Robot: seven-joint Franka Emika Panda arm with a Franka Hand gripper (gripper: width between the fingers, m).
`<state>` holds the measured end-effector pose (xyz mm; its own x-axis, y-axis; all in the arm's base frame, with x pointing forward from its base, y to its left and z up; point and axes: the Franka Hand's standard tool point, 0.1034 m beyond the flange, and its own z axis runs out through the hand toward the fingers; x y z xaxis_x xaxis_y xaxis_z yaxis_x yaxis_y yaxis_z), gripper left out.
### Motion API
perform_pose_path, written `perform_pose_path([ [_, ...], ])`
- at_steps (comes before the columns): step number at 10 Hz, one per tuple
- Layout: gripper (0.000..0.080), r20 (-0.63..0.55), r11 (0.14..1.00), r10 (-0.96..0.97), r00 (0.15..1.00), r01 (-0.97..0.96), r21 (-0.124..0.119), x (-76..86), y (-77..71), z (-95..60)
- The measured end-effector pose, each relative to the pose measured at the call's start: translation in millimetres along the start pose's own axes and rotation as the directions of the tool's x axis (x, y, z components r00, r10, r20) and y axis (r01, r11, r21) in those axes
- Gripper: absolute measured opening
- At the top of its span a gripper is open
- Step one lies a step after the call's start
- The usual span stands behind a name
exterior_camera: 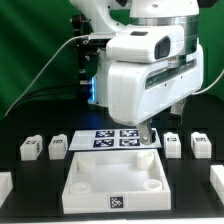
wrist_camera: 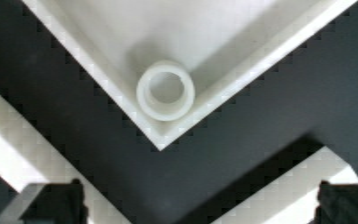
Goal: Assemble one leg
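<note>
Four small white legs with square tags stand on the black table: two at the exterior view's left (exterior_camera: pixel 30 150) (exterior_camera: pixel 57 148) and two at its right (exterior_camera: pixel 173 145) (exterior_camera: pixel 200 145). My gripper (exterior_camera: pixel 147 133) hangs over the table in front of the marker board (exterior_camera: pixel 118 138), just off the near right corner of the large white tray-like part (exterior_camera: pixel 115 182). It is apart from every leg. In the wrist view my gripper (wrist_camera: pixel 199 207) is open and empty. Its dark fingertips (wrist_camera: pixel 55 205) show at the frame's edge. One tray corner with a round hole (wrist_camera: pixel 167 88) lies beyond them. No leg shows there.
More white parts show at the exterior view's left edge (exterior_camera: pixel 4 186) and right edge (exterior_camera: pixel 218 180). The arm's bulky white body (exterior_camera: pixel 150 70) hides the table behind the marker board. A green curtain hangs at the back.
</note>
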<state>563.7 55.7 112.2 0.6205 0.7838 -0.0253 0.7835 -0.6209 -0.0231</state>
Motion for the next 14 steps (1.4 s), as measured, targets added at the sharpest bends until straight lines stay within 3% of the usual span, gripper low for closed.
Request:
perform_pose_path([
  [7,0.065,0.001,1.0,-0.007,1.0,0.007,0.001,-0.2,-0.2,0.6],
  [10,0.065,0.003,0.987,-0.159,0.987,0.159,0.002,-5.7,-0.9,2.0],
  [12,0.065,0.013,0.924,-0.382,0.924,0.381,0.023,-45.4,-17.4,9.6],
  [14,0.065,0.003,0.779,-0.627,0.779,0.626,0.047,-89.8,-28.8,26.4],
])
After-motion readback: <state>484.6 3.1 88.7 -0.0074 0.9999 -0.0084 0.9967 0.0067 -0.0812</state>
